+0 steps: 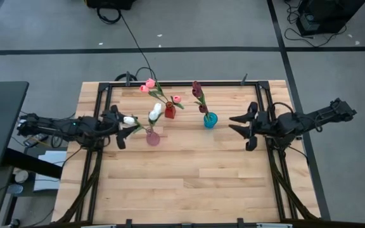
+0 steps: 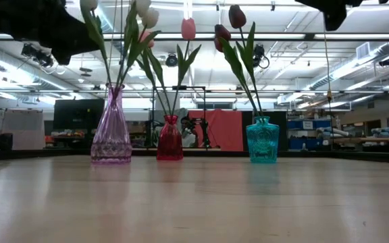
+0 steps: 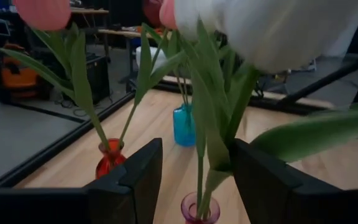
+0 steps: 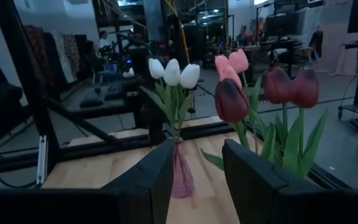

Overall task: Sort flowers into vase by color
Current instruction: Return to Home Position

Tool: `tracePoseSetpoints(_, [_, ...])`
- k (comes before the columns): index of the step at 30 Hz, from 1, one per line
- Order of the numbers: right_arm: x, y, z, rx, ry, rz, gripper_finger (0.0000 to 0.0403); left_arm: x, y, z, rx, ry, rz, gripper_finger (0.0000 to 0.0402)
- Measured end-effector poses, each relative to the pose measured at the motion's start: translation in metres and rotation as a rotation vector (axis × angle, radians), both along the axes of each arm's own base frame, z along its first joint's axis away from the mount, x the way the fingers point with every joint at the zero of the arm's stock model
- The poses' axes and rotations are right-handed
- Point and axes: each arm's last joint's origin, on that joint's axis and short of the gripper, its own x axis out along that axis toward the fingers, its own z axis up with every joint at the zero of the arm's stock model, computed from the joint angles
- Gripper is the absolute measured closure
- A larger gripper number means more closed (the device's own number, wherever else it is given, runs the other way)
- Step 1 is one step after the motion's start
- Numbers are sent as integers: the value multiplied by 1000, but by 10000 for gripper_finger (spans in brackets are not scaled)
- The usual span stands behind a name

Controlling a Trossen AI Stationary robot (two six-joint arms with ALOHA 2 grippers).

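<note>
Sorting looks complete. White tulips (image 4: 173,71) stand in the purple vase (image 2: 111,131), left of centre in the low view. Pink tulips (image 1: 149,84) are in the red vase (image 2: 169,143) at mid-frame. Maroon tulips (image 1: 198,90) are in the teal vase (image 2: 262,140), right of centre. No loose flowers show on the table (image 1: 189,183).

Left gripper (image 3: 196,149): released, fingers part open. It hangs above the purple vase's mouth with the white tulip stems and a leaf rising between the two fingers. In the wrist view one leaf lies against the right-hand finger (image 3: 260,180). I cannot tell whether it presses or only overlaps.

Right gripper (image 4: 197,152): released, holding nothing, on the right of the high view and well apart from all three vases. Little risk there, in my judgement.

Your hazards on the way home, left arm:
- Pull straight back and a finger may catch that leaf or a stem, since the bunch sits inside the fork.
- A caught stem could drag a tulip out of the vase and undo the sort.
- The purple vase is tall and narrow-necked with heads high above it. It likely tips easily under a sideways tug.
- If it falls toward mid-frame, the red vase just beside it may go too.

Lifting clear of the heads before retreating would probably be the safer line.
</note>
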Motion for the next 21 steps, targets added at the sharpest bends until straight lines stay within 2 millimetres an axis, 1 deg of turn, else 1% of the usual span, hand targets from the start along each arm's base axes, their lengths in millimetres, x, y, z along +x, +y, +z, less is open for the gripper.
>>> tracePoseSetpoints(4, [-3,-1,0,3,9,1,254,1,0,-4,15,46,-1,205])
tracePoseSetpoints(7, [-4,-1,-1,9,16,1,254,1,-1,-5,17,56,-17,188])
tracePoseSetpoints(12, [-5,-1,-2,4,25,3,254,-2,-2,10,31,33,-75,140])
tracePoseSetpoints(15, [-11,-3,1,1,19,4,254,-6,-2,21,27,41,-115,117])
tracePoseSetpoints(18, [-18,-6,4,-2,0,3,254,-8,-2,26,26,40,-124,109])
tracePoseSetpoints(21, [-28,-9,4,-14,4,3,254,-12,-2,26,24,75,-127,109])
